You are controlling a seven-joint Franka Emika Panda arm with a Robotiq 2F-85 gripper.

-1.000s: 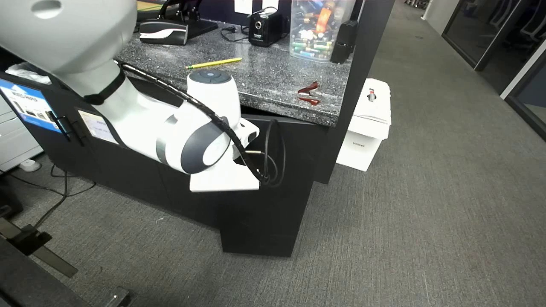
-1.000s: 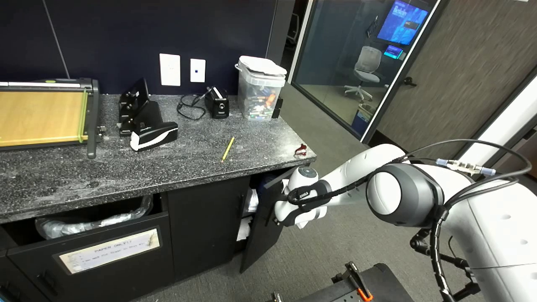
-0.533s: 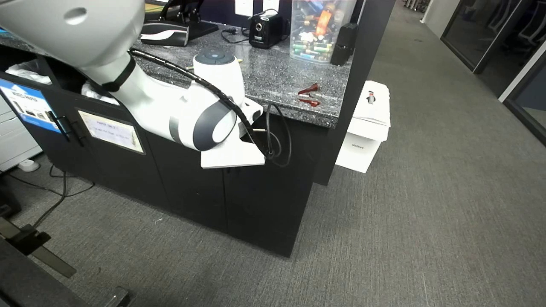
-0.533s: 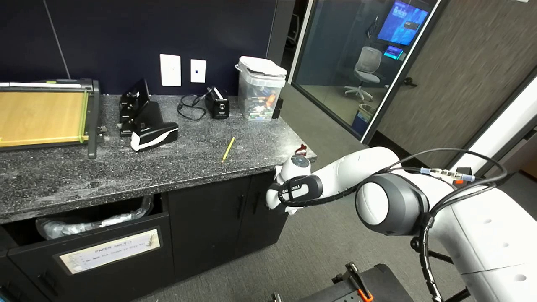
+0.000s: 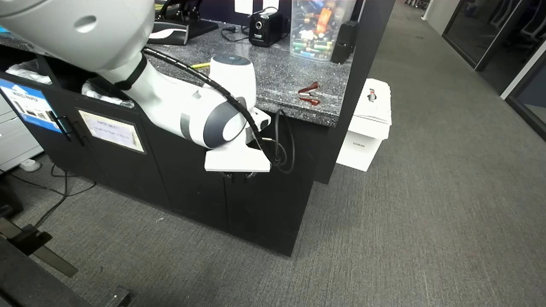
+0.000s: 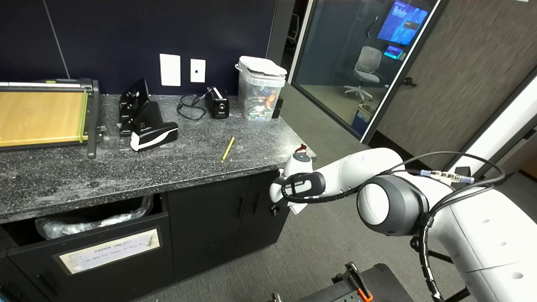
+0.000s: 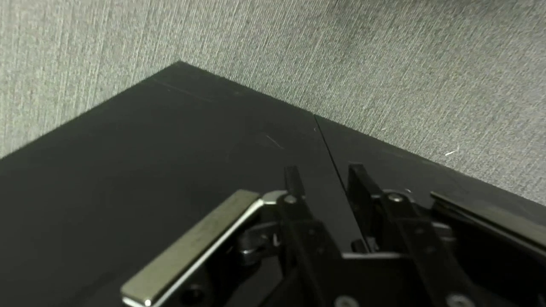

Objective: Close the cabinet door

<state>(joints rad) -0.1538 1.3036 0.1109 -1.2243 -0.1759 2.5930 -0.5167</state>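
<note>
The cabinet door point(image 5: 264, 209) is a matte-black panel at the right end of the cabinet. It lies flush with the black panel beside it, with only a thin seam between them. The door also shows in an exterior view point(image 6: 262, 226) and fills much of the wrist view point(image 7: 183, 145). Its slim dark handle point(image 6: 256, 202) stands near the seam. My gripper point(image 7: 325, 179) has its fingers apart with nothing between them, in front of the door and seam. It points down in an exterior view point(image 5: 239, 175). I cannot tell whether it touches the door.
The speckled countertop point(image 6: 188, 163) overhangs the door, with a yellow pencil point(image 6: 228, 149) and a red staple remover point(image 5: 309, 94) on it. A labelled drawer point(image 6: 109, 251) stands partly open. A white bin point(image 5: 362, 132) is on the floor beyond the cabinet end.
One second ago the door stood ajar with the cabinet's inside showing; half a second ago it was flush, as now. Since then my gripper has moved slightly, nearly level.
</note>
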